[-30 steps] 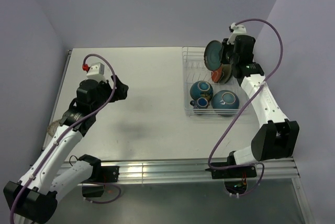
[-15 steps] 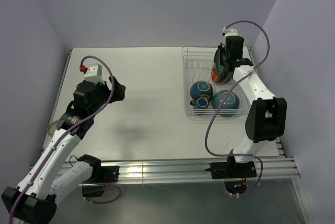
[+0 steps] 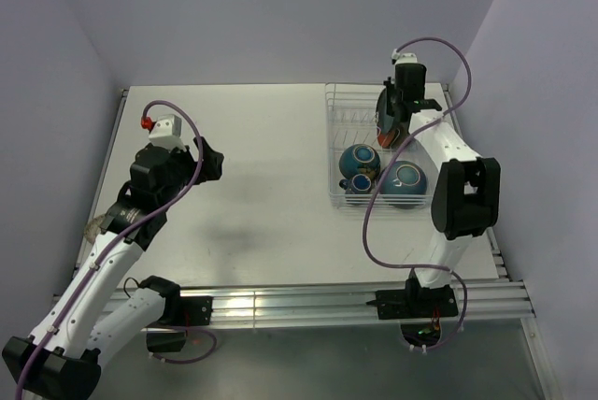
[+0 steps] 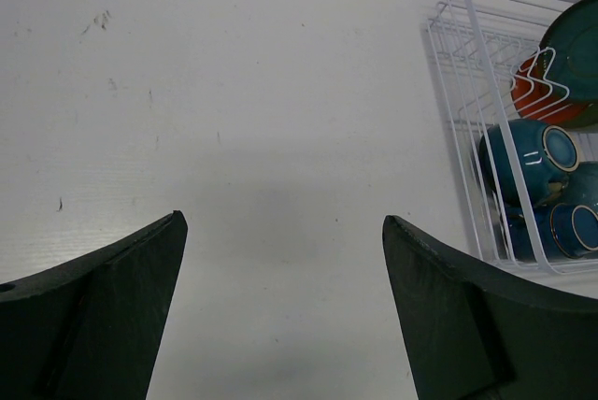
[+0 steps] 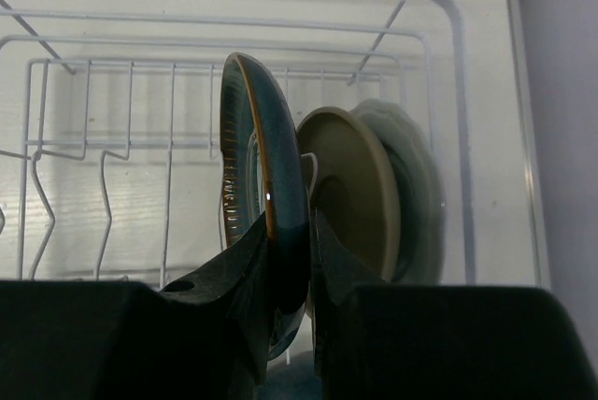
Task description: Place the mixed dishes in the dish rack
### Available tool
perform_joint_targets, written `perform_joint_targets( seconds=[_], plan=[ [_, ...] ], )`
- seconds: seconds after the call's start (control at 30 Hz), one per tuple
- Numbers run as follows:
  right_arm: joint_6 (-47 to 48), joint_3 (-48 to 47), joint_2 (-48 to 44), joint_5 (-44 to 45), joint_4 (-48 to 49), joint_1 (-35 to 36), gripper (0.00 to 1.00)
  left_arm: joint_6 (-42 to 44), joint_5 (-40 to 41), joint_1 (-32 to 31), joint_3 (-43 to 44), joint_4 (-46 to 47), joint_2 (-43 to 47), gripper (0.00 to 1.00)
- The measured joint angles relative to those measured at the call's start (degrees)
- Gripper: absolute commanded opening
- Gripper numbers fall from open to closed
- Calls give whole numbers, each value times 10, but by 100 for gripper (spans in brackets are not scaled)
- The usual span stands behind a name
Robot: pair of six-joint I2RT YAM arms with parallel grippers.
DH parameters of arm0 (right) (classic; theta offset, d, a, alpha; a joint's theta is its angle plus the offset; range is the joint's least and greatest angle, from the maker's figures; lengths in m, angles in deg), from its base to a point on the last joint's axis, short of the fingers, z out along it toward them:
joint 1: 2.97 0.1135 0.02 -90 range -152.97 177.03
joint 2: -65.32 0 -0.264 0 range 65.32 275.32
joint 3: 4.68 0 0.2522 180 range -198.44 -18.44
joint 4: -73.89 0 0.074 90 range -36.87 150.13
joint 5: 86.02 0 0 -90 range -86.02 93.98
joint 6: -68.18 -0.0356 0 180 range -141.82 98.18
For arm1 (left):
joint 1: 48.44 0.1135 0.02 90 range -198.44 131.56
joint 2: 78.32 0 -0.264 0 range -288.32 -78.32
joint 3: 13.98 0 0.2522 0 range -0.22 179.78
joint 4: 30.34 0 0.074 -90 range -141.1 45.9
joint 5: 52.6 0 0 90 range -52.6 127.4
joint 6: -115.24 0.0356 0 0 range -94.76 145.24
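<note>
The white wire dish rack [image 3: 348, 110] stands at the table's right. My right gripper [image 3: 393, 112] is shut on a teal-blue plate with a brown rim [image 5: 263, 166] and holds it upright on edge over the rack's plate slots. Beside it in the right wrist view stand a grey-olive plate [image 5: 360, 194] and a pale blue-white plate [image 5: 418, 190]. An orange-red plate [image 3: 384, 133] shows under the held one. Two teal bowls [image 3: 359, 161] [image 3: 404, 183] lie in the rack's near half. My left gripper [image 3: 211, 161] is open and empty over the bare table [image 4: 280, 101], far left of the rack [image 4: 472, 73].
The rack's upright slot wires [image 5: 103, 166] left of the held plate hold nothing. A small teal cup [image 4: 572, 229] lies beside the bowls. The purple walls close in behind and to the right of the rack. The table's metal rail [image 3: 280, 305] runs along the near edge.
My right arm has swung the teal plate from facing the camera to edge-on and brought it down over the rack's slots. My left arm has barely moved.
</note>
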Motion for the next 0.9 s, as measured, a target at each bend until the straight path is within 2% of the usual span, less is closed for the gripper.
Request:
perform_joint_targets(
  seconds=[0.23, 0.4, 0.5, 0.53, 0.6, 0.67, 0.8, 0.9],
  plan=[
    [-16, -1, 41, -14, -11, 1, 0, 0, 0, 0, 0, 0, 0, 93],
    [-24, -1, 60, -24, -22, 1, 8, 0, 0, 0, -1, -3, 0, 92],
    [-26, -1, 66, -27, -23, 1, 22, 0, 0, 0, -4, -4, -1, 92],
    [-26, -1, 67, -28, -23, 1, 30, 0, 0, 0, -5, -5, -2, 93],
    [-26, -1, 69, -31, -22, 1, 36, 0, 1, 0, -6, -6, -2, 92],
    [-27, -1, 69, -32, -20, 1, 46, 0, 2, 0, -6, -7, -4, 92],
    [-28, -1, 69, -44, -12, 3, 57, 0, 5, 0, -7, -8, -7, 93],
    [-28, 0, 64, -50, -12, 4, 59, 0, 5, 0, -7, -7, -9, 93]
  ],
)
